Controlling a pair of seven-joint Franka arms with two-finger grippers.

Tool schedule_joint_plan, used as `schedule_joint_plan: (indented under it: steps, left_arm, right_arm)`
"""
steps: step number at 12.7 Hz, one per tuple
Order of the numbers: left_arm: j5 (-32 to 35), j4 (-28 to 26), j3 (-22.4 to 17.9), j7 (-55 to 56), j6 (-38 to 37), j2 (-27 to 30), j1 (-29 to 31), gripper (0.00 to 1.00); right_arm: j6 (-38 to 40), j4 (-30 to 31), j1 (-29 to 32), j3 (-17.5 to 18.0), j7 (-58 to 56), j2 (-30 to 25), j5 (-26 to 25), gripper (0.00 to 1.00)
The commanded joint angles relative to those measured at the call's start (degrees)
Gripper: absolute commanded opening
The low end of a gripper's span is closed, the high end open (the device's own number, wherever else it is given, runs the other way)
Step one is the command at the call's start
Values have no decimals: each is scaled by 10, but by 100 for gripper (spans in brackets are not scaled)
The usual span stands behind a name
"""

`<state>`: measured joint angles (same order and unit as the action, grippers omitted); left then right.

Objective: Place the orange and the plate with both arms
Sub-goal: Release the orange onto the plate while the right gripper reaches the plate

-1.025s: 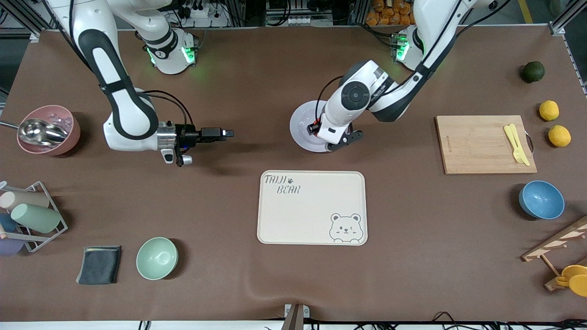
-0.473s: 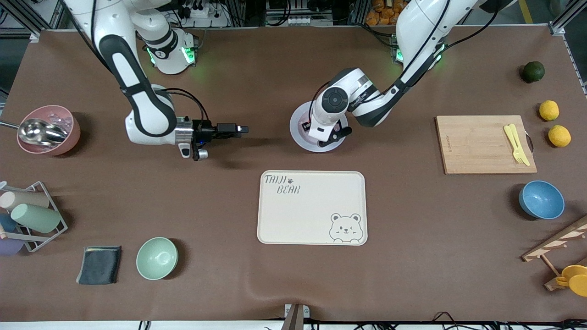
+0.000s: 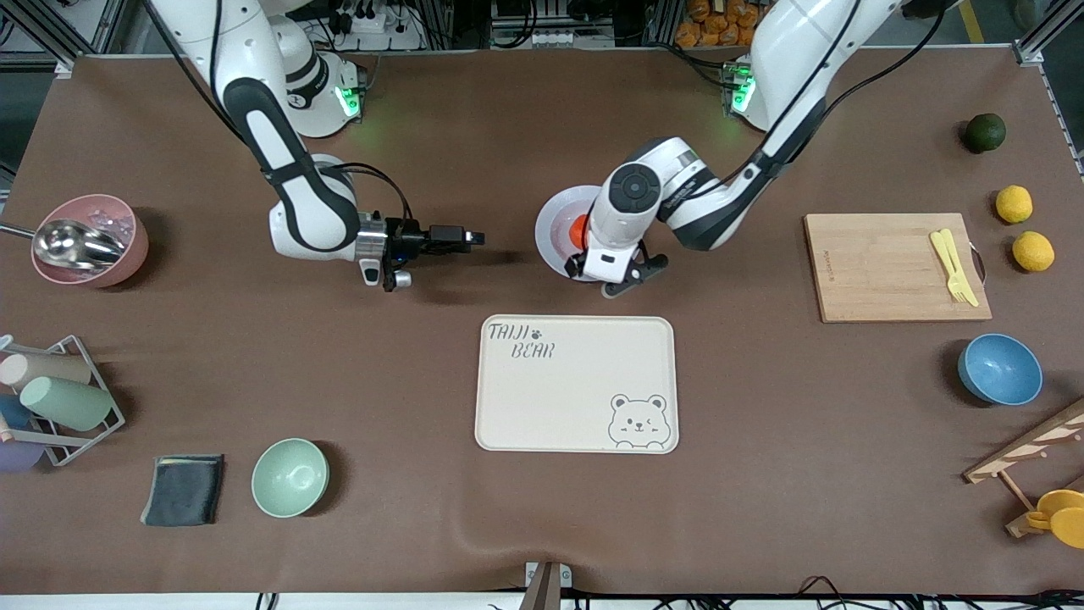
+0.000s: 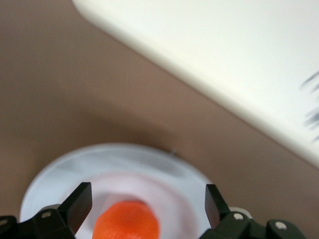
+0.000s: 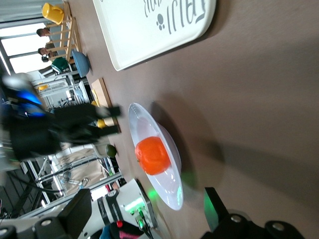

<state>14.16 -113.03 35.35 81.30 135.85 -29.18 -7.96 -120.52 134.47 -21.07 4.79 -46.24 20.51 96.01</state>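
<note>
— Orange [image 3: 578, 229] first: where is it?
— In the middle of the plate [image 3: 552, 222], sitting free. The right wrist view shows it clearly on the plate [image 5: 167, 149], with nothing touching the orange [image 5: 152, 155].

— And the plate?
— Flat on the brown table [image 3: 474, 152], farther from the front camera than the bear tray [image 3: 576, 383], with a strip of bare table between them. It lies about midway between the two arm bases.

— What is the left gripper doing?
— The left gripper [image 3: 611, 273] hangs over the plate's rim on the tray side. Its wrist view shows both fingers [image 4: 77, 204] spread wide apart, the orange [image 4: 127, 221] and plate [image 4: 99, 164] seen between them, nothing gripped.

— The right gripper?
— The right gripper [image 3: 461, 238] is held level above bare table beside the plate, toward the right arm's end, pointing at the plate and apart from it. In its own view the fingers [image 5: 75, 214] stand apart and hold nothing.

— Anything else around?
— A cutting board [image 3: 896, 267] with a yellow fork [image 3: 954, 266] toward the left arm's end, two lemons [image 3: 1023, 227] and a dark green fruit [image 3: 985, 132] past it, a blue bowl [image 3: 999, 369] nearer the camera. Toward the right arm's end: a pink bowl [image 3: 97, 246] with a metal scoop [image 3: 72, 243], and a green bowl [image 3: 290, 477].
</note>
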Motion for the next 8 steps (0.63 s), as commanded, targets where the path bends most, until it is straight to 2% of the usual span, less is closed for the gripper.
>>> schedule_joint_plan:
  steps: [1, 5, 6, 8]
  left_arm:
    - [24, 52, -6, -11, -92, 84, 30, 100]
    - [25, 173, -9, -88, -210, 120, 83, 100]
    - [25, 189, -9, -114, -227, 130, 102, 100]
    - [25, 199, -7, -185, -233, 141, 149, 100]
  right_arm:
    - [-24, -4, -36, -3, -11, 0, 48, 87]
    - [-52, -6, -75, -3, -11, 1, 81, 84]
    - [-57, -9, -77, -2, -14, 12, 82, 84]
    - [-57, -20, -102, -3, -62, 34, 143, 80]
